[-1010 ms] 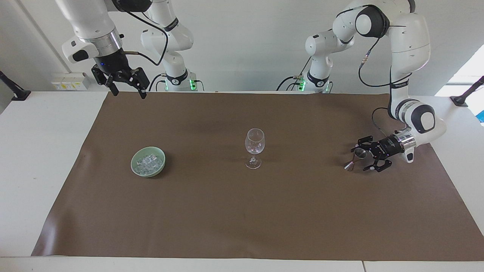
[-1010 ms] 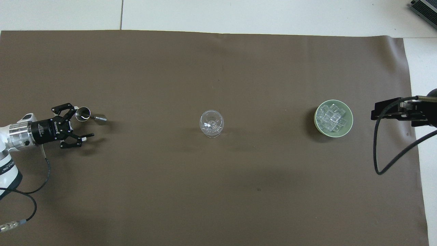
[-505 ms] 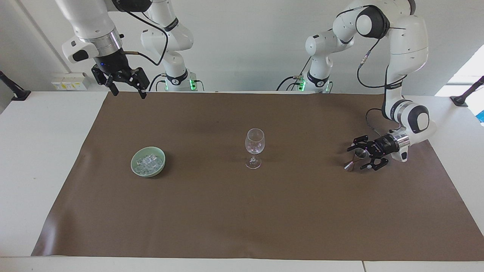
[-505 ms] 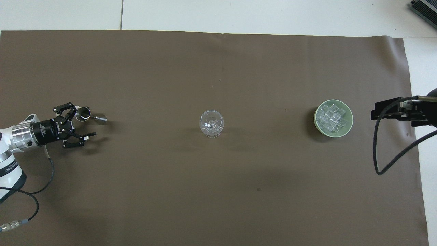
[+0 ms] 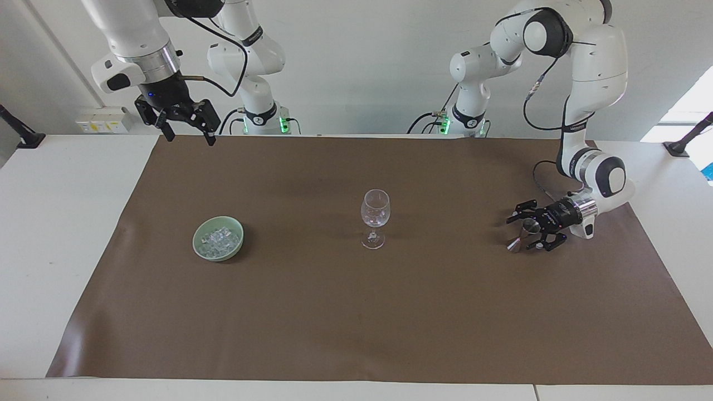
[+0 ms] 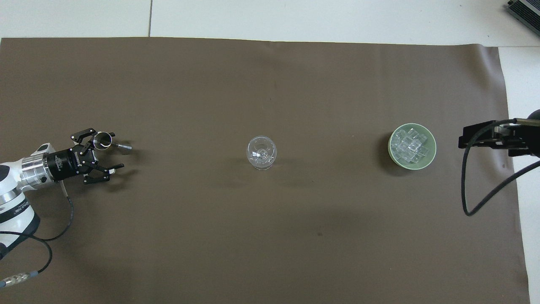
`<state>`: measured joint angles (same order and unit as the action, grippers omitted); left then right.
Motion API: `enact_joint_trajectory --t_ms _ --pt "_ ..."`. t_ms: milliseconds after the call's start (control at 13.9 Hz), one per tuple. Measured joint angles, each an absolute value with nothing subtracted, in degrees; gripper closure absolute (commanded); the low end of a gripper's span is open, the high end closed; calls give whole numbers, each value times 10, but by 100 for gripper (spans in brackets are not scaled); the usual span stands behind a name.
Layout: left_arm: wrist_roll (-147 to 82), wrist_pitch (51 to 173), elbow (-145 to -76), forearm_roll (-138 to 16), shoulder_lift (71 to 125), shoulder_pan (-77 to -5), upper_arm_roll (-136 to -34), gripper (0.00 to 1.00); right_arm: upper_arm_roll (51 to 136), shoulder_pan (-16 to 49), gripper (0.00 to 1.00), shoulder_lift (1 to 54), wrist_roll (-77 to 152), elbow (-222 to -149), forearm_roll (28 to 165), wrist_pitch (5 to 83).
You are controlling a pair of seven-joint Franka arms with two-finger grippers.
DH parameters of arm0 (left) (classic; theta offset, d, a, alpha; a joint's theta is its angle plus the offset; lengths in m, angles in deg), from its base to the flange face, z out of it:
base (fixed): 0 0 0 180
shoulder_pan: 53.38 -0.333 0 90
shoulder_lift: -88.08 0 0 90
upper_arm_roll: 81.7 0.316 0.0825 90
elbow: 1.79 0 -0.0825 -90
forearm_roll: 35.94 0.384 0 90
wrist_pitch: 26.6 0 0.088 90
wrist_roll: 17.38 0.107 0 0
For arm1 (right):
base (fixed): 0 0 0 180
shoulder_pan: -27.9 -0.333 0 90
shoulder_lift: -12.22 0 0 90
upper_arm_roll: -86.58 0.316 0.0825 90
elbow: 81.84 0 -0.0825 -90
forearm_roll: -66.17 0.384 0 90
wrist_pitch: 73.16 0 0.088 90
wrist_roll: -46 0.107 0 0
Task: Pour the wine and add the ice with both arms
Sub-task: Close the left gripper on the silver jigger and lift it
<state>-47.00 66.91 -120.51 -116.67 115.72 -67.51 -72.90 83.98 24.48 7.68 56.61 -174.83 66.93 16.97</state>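
The wine glass (image 5: 375,218) stands upright in the middle of the brown mat (image 5: 356,312), and I take it as the landmark: everything else seems set out around it so that each arm has its own job. Toward the left arm's end from the glass stands a small metal measuring cup (image 5: 523,233), shaped like two cones joined at the waist, likely the vessel for the pour. The left hand (image 5: 529,228) lies low and sideways at that cup, its fingers spread wide on either side of the cup's upper part and not yet closed on it; I judge this is the approach to a grasp.

Toward the right arm's end from the glass, about level with it, sits a pale green bowl (image 5: 218,238) holding the ice (image 5: 220,239). The ice is a heap of small clear cubes, glassy and catching light, piled loosely below the bowl's rim, each one far smaller than the glass's bowl.

The right hand (image 5: 181,120) hangs high toward its own end of the mat, well apart from the bowl, fingers open and empty. That arm waits, I suppose until the pouring is done.
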Motion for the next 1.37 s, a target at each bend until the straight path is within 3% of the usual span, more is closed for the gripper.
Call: enact_joint_trajectory --t_ms 938,1371 --pt "-446 668 -1211 -1184 1157 -662 -733 4 840 245 0 77 566 -1748 669 170" --pt "-443 668 -1212 -1185 1157 -662 -732 10 840 245 0 77 566 -1748 669 170"
